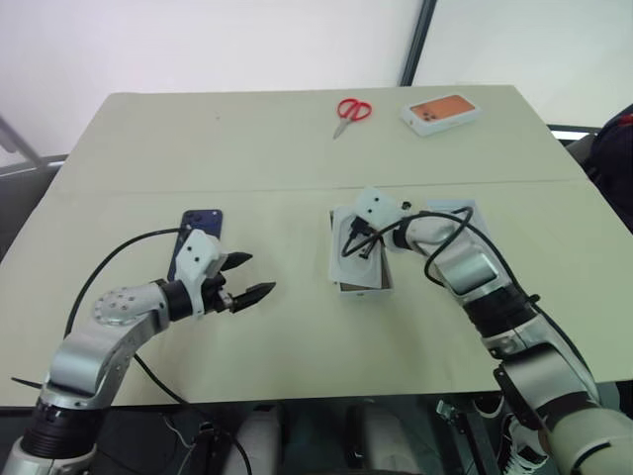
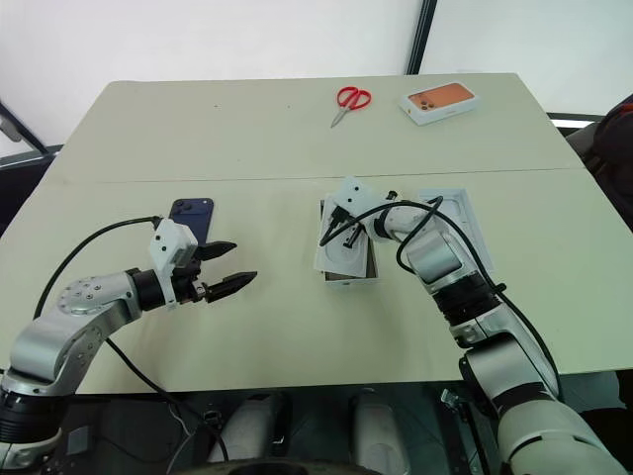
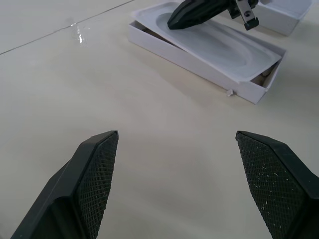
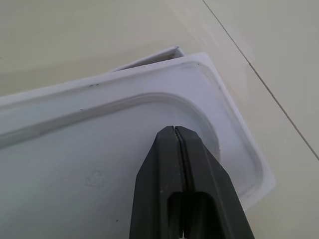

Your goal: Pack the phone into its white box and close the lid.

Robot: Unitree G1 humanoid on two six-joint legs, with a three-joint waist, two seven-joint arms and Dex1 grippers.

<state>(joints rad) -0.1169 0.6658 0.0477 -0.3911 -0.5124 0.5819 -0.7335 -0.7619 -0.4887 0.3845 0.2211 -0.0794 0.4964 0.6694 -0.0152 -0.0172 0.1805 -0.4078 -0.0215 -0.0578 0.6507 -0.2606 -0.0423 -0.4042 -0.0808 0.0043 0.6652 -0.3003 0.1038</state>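
A: Nearest the camera, what was there?

B: The left pincer (image 1: 255,276), hovering over the bare near-left part of the table (image 1: 297,148). Its two black fingers stood wide apart and had hold of nothing.

A: And the phone?

B: The phone (image 1: 198,237) lay flat on the table just behind that pincer, dark blue, its camera cluster at the far end. Nothing was touching it.

A: Where was the white box?

B: The white box (image 1: 362,287) sat near the middle of the table, to the right of the left pincer. A flat white card with oval recess (image 4: 99,144) lay across its top, askew, so a corner of the tray poked out beyond it.

A: The right pincer?

B: The right pincer (image 1: 354,244) was down over that card, fingers pressed fully together with nothing between them. In the right wrist view the shut tips sat over the oval recess; I couldn't tell whether they touched it.

A: The lid?

B: The lid (image 2: 447,210) lay just right of the box, partly hidden behind the right arm.

A: Anything else?

B: At the far edge, red scissors (image 1: 350,112) and, to their right, a white box with an orange phone picture (image 1: 441,112) on top, both well apart from the rest
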